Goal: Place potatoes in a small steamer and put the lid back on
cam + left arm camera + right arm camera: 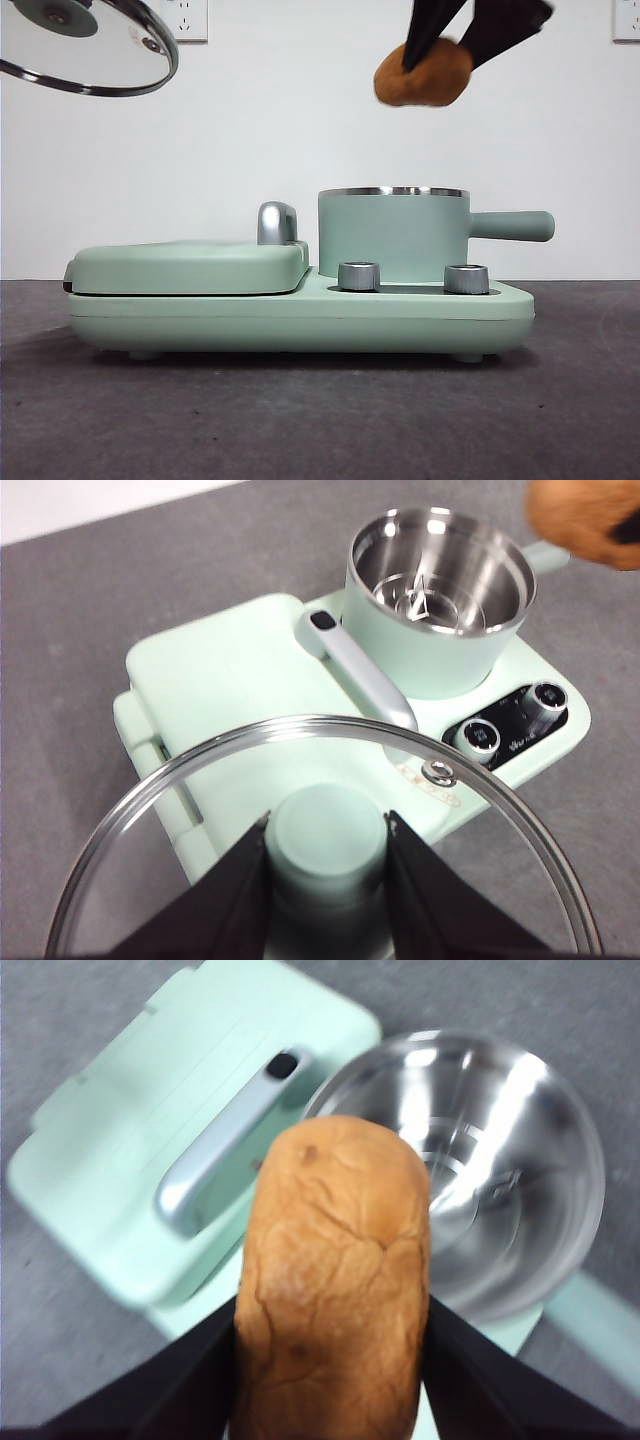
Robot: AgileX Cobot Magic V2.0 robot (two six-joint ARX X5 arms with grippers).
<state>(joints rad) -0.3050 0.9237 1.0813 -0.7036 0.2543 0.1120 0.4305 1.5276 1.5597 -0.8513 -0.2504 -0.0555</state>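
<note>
The potato (424,74) is an orange-brown cracked lump held in my right gripper (432,46), high above the small steamer (392,233). In the right wrist view the potato (335,1280) sits between the jaws, over the steamer's near rim; the steamer (490,1170) is open, steel and empty inside. My left gripper (327,845) is shut on the mint knob (326,838) of the glass lid (150,810), held high at the front view's top left (90,45), above the flat griddle side. The steamer (437,595) also shows in the left wrist view.
The mint-green appliance base (300,310) carries a closed flat griddle cover (190,265) with a chrome handle (277,222) on the left. Two steel dials (359,276) (466,279) sit in front of the steamer. The steamer's side handle (512,226) points right. The table (300,420) is dark grey.
</note>
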